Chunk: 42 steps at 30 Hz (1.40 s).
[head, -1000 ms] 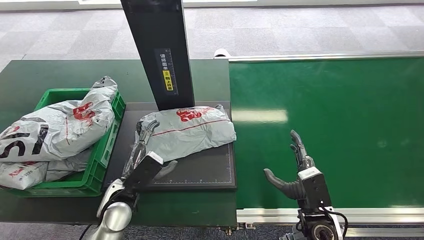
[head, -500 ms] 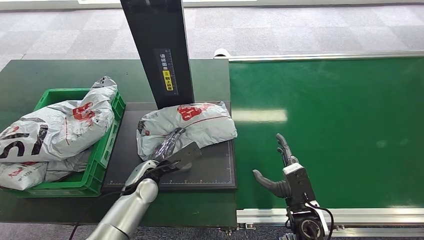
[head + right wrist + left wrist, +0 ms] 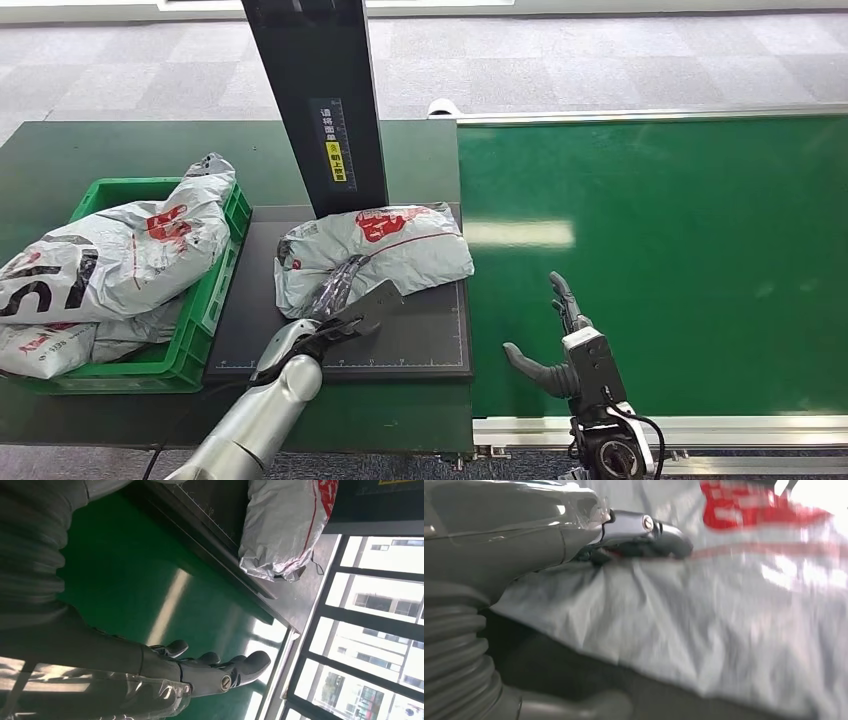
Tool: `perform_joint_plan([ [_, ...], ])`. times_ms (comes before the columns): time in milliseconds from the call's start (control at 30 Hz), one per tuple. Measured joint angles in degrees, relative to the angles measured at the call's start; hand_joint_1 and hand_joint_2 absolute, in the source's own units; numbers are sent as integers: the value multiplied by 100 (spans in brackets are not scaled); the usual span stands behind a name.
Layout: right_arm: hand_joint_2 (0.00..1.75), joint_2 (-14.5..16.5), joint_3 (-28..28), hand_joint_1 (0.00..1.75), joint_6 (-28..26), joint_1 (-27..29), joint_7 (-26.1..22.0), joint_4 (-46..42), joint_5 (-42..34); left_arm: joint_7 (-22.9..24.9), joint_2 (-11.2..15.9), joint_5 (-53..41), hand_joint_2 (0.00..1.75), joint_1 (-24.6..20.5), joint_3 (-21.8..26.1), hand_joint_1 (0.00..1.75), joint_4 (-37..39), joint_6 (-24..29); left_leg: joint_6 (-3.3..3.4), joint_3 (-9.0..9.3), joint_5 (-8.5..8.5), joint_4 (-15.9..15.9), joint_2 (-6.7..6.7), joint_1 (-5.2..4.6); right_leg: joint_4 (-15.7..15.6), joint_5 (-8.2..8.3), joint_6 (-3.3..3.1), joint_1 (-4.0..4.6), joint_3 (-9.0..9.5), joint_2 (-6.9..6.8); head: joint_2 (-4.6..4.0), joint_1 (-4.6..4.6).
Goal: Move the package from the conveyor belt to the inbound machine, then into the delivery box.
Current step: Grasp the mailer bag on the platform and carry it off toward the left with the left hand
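The package (image 3: 385, 250) lies at frame centre on the inbound machine (image 3: 420, 340); the left hand (image 3: 345, 300) rests on it, grip unclear, while the right hand (image 3: 560, 345) hovers lower right, fingers spread

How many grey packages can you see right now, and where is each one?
3. One package lies on the black scanner platform, with the left hand on it. Two more are in the green crate: a large upper package and a lower one. Others may be hidden beneath.
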Motion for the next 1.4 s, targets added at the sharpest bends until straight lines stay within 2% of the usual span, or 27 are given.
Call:
perform_joint_plan([
  [67,175,-1,-7,0,-6,52,23,-47,-40,-181,10,-223,175,112,33,175,-125,864,0,-5,0,0,0,0,0,0,0,0,-7,0,0,-1],
  [133,175,-2,-14,0,-7,90,51,-97,-86,-263,38,-609,87,195,55,175,-259,1816,0,-11,0,0,-2,1,1,0,0,1,-13,0,0,-1],
  [200,175,-3,-16,0,-7,96,70,-115,-127,-285,70,-927,0,242,76,175,-376,2446,-1,-14,0,0,-3,1,1,-1,0,1,-15,0,0,0],
  [300,175,-6,-16,0,-19,100,72,-116,-209,-469,80,-1304,0,364,209,175,-643,2799,0,-17,-1,0,0,0,1,-2,0,0,-19,0,0,0],
  [433,175,-20,-16,0,-60,129,68,-116,-325,-1162,-74,-1869,0,611,715,175,-1254,2887,1,-20,-2,1,0,-1,0,-2,0,-1,-21,1,0,1],
  [467,175,-21,-16,0,-69,139,66,-116,-343,-1370,-135,-1952,0,662,870,161,-1418,2893,1,-20,-2,1,0,-1,0,-2,1,-1,-21,0,0,1],
  [567,175,-28,-16,0,-100,169,63,-117,-381,-2051,-338,-1907,0,761,1321,30,-1853,2907,2,-20,-3,1,0,-1,0,-2,1,-1,-22,0,0,0],
  [600,175,-32,-16,0,-111,178,62,-118,-397,-2386,-417,-1664,0,769,1471,0,-1942,2903,2,-20,-3,1,-1,-1,0,-2,0,-1,-22,0,0,-1],
  [667,175,-39,-15,0,-138,191,54,-119,-440,-3088,-547,-520,0,759,1667,0,-2004,2762,2,-19,-2,1,-2,-1,0,-2,0,-1,-22,0,0,-1],
  [733,175,-51,-14,0,-168,195,36,-119,-478,-3349,-585,1135,87,741,1611,0,-1991,2282,1,-18,-2,1,-1,0,0,-1,0,0,-22,0,0,-2],
  [800,175,-74,-13,0,-182,195,7,-119,-508,-3252,-555,2497,175,730,1391,0,-2004,1359,1,-19,-1,1,-2,0,0,-1,1,0,-20,-3,0,-1],
  [900,175,-104,-12,0,-172,184,-27,-119,-534,-3110,-448,3450,175,685,1009,0,-2038,-4,1,-21,0,1,-1,-1,0,-1,1,-1,-19,-3,0,1],
  [967,175,-122,-10,0,-163,178,-34,-119,-542,-3069,-371,3679,175,632,817,0,-2042,-414,1,-21,-1,1,2,-1,0,0,1,-1,-20,-1,0,1],
  [1167,175,-151,-7,0,-160,144,-37,-114,-543,-3035,-224,3790,175,531,573,0,-2041,-656,1,-22,-1,1,-2,0,0,-1,1,0,-24,-1,0,-1],
  [1267,175,-160,-6,0,-146,135,-37,-114,-543,-2848,-167,3600,175,423,438,0,-1996,-865,1,-22,-1,1,-3,0,0,-1,1,0,-24,-1,0,1],
  [1333,175,-162,-4,0,-129,124,-38,-113,-542,-2513,-123,3044,175,293,286,0,-1895,-658,1,-22,-1,1,-2,-1,0,-1,1,-1,-23,-1,0,1],
  [1400,175,-161,-4,0,-114,122,-38,-113,-526,-1852,-94,1968,175,119,106,0,-1694,7,1,-21,-1,2,-1,-1,0,0,1,-1,-23,-1,0,0],
])
